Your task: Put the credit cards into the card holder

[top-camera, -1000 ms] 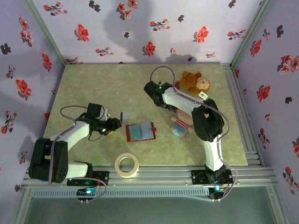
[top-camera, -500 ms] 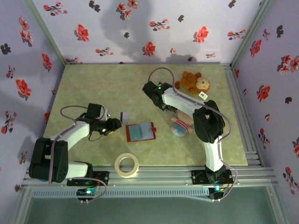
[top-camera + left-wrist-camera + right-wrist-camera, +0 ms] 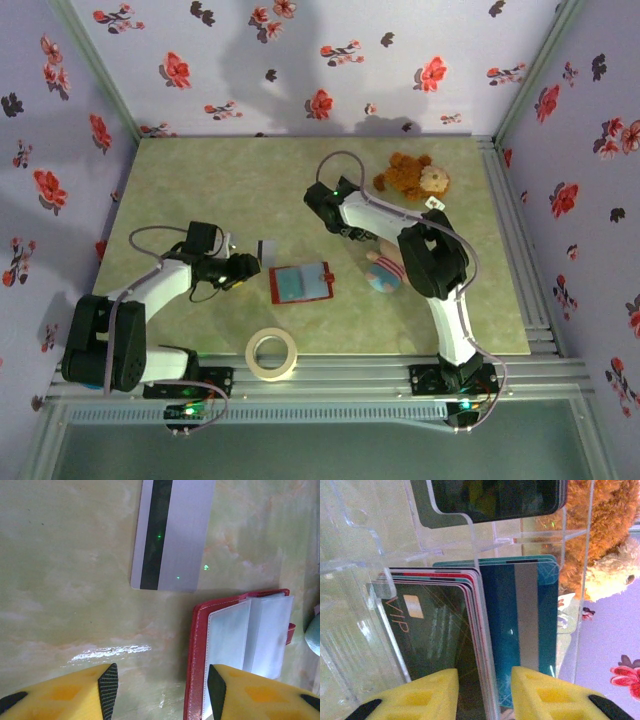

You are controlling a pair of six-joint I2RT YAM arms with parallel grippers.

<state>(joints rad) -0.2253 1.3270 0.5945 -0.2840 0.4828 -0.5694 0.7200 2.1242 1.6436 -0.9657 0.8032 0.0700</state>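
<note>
The credit cards (image 3: 445, 630), dark and teal with one marked VIP, are stacked in a clear stand (image 3: 365, 545). The stack is straddled by the partly closed right tool (image 3: 484, 692); whether it is gripped cannot be told. One grey striped card (image 3: 172, 532) is laid on the tabletop (image 3: 65, 580) beside the opened red card holder (image 3: 235, 640). The left tool (image 3: 162, 692) is held half open and empty.

The card holder (image 3: 300, 283) lies open and flat on the table (image 3: 200, 180), red cover down, pale clear pockets facing up; just beyond its far left corner, not touching it, one grey credit card (image 3: 172, 535) lies flat, black stripe up; more credit cards (image 3: 445, 630) stand upright, packed together in a clear slotted stand (image 3: 370, 545): a dark "VIP" card, red-edged ones, then teal with a grey stripe.
</note>
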